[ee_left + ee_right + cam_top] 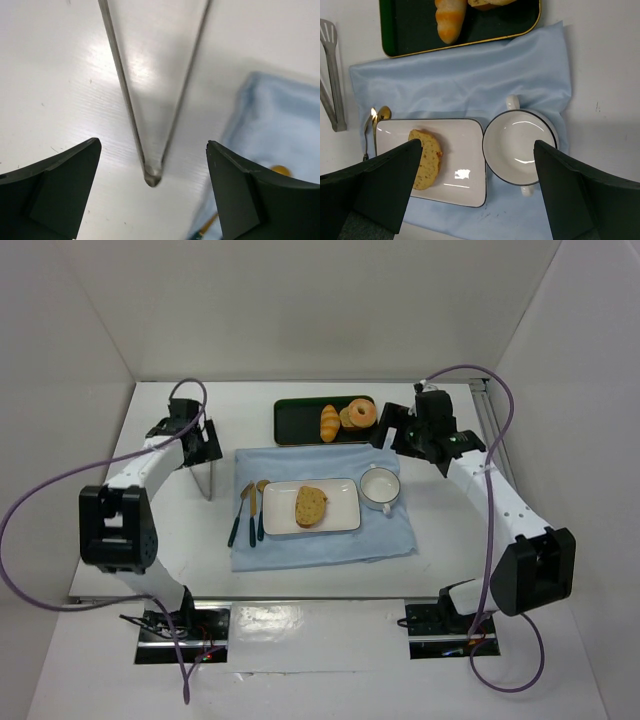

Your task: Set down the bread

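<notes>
Closest to the lens, the left gripper [152, 144] stands with its jaws wide, one on each side of the metal tongs [120, 75] and touching neither arm of them. The tongs lie flat on the white table [170, 540] just beside the blue cloth [320, 545]. The right gripper [477, 144] is likewise spread wide and holds nothing, hovering above the cup [520, 144] and the plate. On the cloth sits the white rectangular plate [345, 515], and the bread [310, 505] lies flat on it, a little left of centre and clear of the rim. So the placing looks done, and I judge that little is left beyond drawing the arms away. The bread is an oval slice with a tan, porous crumb and a darker brown crust along its edge. It looks whole and rests crumb-face up.
</notes>
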